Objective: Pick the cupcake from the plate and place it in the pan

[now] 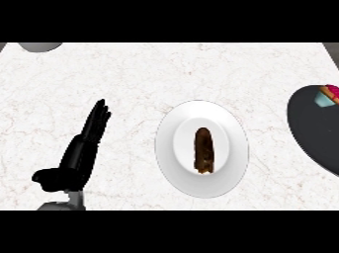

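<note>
My left hand (81, 148) rests with straight fingers; the cupcake (330, 96) already lies far right, in the pan (321, 133).

Kitchen — marble counter (164, 74); plate (230, 123); pan (325, 133)

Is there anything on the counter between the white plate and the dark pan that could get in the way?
No, nothing shows there. Only bare marble counter lies between the white plate and the dark pan. The cupcake already sits in the pan, and a brown item lies on the plate.
</note>
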`<action>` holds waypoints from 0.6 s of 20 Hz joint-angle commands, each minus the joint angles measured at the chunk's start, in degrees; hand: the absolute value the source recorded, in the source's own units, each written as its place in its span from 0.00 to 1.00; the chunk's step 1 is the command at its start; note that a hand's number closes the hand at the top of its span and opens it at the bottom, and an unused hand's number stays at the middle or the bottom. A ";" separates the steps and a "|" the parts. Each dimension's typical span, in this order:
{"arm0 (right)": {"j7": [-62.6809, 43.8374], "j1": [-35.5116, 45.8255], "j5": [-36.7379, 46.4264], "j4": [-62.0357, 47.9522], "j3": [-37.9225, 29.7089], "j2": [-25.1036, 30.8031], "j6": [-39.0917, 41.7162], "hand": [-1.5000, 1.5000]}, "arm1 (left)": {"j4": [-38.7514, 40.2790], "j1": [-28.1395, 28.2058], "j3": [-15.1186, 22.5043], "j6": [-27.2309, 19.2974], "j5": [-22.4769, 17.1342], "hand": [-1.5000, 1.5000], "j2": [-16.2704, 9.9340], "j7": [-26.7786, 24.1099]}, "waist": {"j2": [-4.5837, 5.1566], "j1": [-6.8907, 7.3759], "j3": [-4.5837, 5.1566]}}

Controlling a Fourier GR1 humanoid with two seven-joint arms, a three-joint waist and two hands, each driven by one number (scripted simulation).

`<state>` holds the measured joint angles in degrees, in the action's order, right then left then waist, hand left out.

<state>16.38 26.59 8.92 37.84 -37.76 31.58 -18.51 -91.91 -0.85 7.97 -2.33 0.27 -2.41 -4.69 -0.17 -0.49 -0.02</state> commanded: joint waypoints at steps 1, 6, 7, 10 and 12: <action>-0.62 -6.70 -6.52 9.48 -1.79 -1.66 8.16 0.00 | -1.04 1.46 0.16 -0.24 0.35 0.50 -0.14 1.17 | -0.33 -0.77 0.10; 4.77 -18.66 -12.46 17.96 -2.71 -5.15 19.66 0.00 | -2.48 3.60 0.45 -0.51 1.04 0.50 -0.28 -0.06 | -0.28 -0.66 0.07; -1.08 -19.34 -13.73 23.35 -2.32 -3.72 21.63 0.00 | 1.63 1.25 -0.71 0.25 0.07 0.50 0.16 -2.15 | -0.21 -0.90 0.13; -3.18 -26.36 -15.99 32.73 -2.33 -6.20 23.52 0.00 | -0.11 0.70 0.71 -0.61 1.24 0.50 1.13 -0.02 | -0.08 -0.44 0.09; 4.27 -31.19 -16.77 32.49 -3.17 -9.17 25.41 0.00 | -1.36 1.40 -0.94 1.56 -0.13 0.50 -1.25 0.56 | -0.03 -0.25 0.05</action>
<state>17.16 3.60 -5.35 63.72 -40.33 25.66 2.82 -92.31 -0.81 7.02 -1.66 0.20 -3.00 -3.90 -0.28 -0.95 0.08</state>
